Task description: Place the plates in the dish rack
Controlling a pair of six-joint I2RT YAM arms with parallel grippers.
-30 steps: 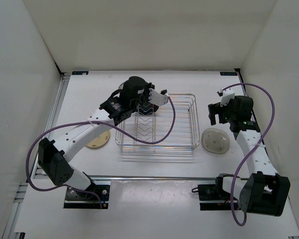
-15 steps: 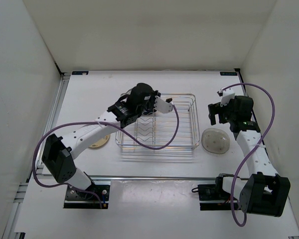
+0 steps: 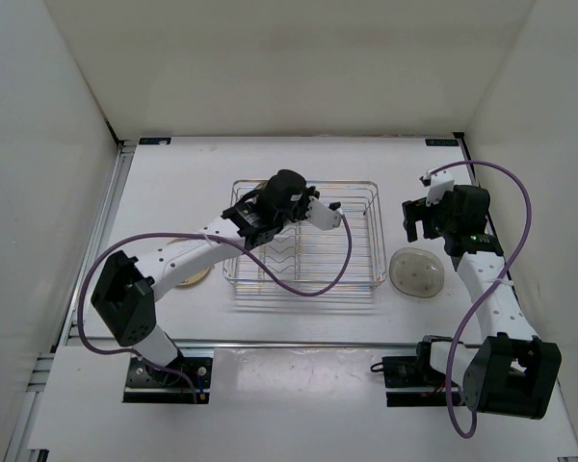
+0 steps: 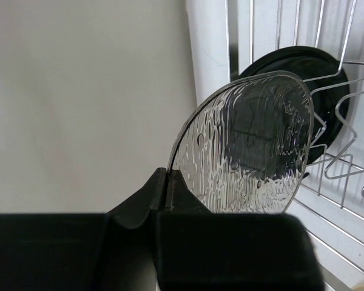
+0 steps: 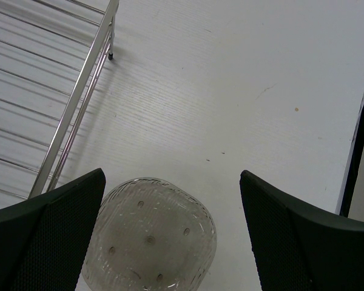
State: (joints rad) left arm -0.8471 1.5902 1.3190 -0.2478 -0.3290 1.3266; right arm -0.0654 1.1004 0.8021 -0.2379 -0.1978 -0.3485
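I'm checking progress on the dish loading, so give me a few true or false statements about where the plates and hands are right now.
1. The left hand grips a clear plate by its rim. True.
2. The black plate lies flat on the table. False: it stands in the dish rack.
3. The right hand is open above a second clear plate on the table. True.
4. The tan plate sits in the rack. False: it lies on the table, left of the rack.

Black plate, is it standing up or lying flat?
Standing on edge: the black plate sits upright among the dish rack wires, behind the held clear plate.
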